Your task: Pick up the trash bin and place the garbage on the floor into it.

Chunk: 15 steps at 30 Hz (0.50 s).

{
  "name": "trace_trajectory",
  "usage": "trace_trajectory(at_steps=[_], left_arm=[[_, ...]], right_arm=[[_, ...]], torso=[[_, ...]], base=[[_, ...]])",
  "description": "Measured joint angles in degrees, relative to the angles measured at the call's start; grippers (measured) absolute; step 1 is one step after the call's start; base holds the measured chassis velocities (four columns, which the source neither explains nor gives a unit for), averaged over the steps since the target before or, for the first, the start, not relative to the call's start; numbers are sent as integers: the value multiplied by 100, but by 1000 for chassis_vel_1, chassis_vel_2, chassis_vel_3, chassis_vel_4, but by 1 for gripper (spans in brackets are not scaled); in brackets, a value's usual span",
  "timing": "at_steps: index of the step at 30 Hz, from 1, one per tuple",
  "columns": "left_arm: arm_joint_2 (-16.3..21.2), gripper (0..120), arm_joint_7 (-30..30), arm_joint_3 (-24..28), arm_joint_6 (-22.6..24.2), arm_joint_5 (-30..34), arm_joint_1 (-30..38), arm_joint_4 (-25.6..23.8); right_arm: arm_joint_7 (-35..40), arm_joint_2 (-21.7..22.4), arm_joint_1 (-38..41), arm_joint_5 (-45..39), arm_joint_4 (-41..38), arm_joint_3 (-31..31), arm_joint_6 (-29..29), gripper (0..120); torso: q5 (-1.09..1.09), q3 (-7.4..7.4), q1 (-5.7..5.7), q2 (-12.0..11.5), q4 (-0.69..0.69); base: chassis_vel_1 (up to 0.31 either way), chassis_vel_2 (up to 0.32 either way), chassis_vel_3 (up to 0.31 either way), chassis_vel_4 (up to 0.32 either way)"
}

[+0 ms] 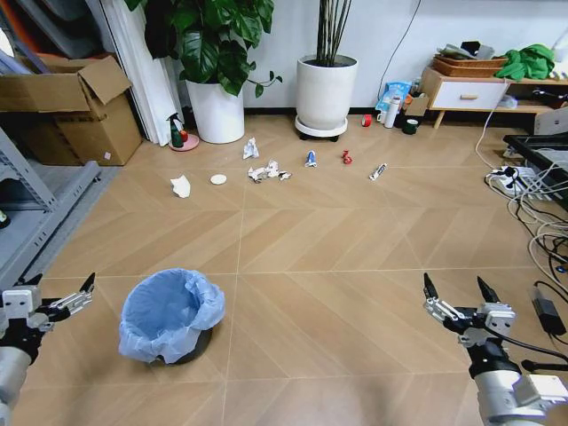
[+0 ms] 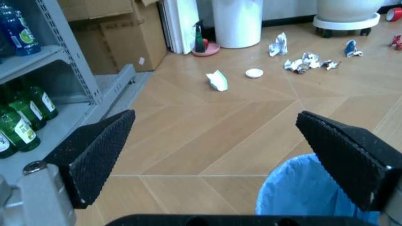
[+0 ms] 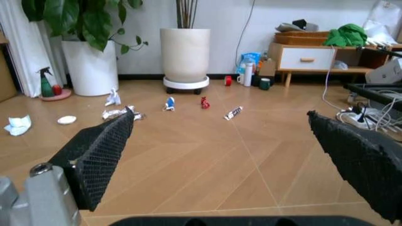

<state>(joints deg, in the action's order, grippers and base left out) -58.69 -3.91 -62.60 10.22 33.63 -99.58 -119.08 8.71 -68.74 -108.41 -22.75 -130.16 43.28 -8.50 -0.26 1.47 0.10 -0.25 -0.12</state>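
Observation:
The trash bin (image 1: 169, 315), dark with a light-blue bag over its rim, stands upright on the floor (image 1: 337, 248) near me, left of centre. My left gripper (image 1: 60, 288) hovers open just left of it, and the bin's blue rim (image 2: 308, 193) shows beside one finger in the left wrist view. Far to the right, my right gripper (image 1: 454, 288) is open and empty. The garbage lies farther off in a loose row: a white paper wad (image 1: 181, 185), a white disc (image 1: 218, 179), crumpled pieces (image 1: 266, 170), a blue-white wrapper (image 1: 311, 159), a red one (image 1: 347, 157) and a mostly white one with dark markings (image 1: 378, 171).
Two white plant pots (image 1: 217, 111) (image 1: 326, 89) stand behind the litter, with a green spray bottle (image 1: 176, 131) and a red tape roll (image 1: 366, 120). A metal shelf rack (image 1: 35, 204) and cardboard boxes (image 1: 75, 111) line the left. Cables (image 1: 532, 195) sprawl at the right.

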Motion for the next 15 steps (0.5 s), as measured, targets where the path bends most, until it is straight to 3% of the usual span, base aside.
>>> trace_trajectory(at_steps=[12, 15], left_arm=[[-46, 100, 48, 63, 93, 56, 58, -44], [68, 100, 164, 279, 251, 104, 200, 38]], right_arm=[[0, 37, -32, -11, -12, 2, 4, 100], [-3, 29, -28, -31, -12, -9, -7, 100]], torso=[[0, 0, 0, 0, 1], [0, 0, 0, 0, 1]], base=[[0, 0, 0, 0], [0, 0, 0, 0]])
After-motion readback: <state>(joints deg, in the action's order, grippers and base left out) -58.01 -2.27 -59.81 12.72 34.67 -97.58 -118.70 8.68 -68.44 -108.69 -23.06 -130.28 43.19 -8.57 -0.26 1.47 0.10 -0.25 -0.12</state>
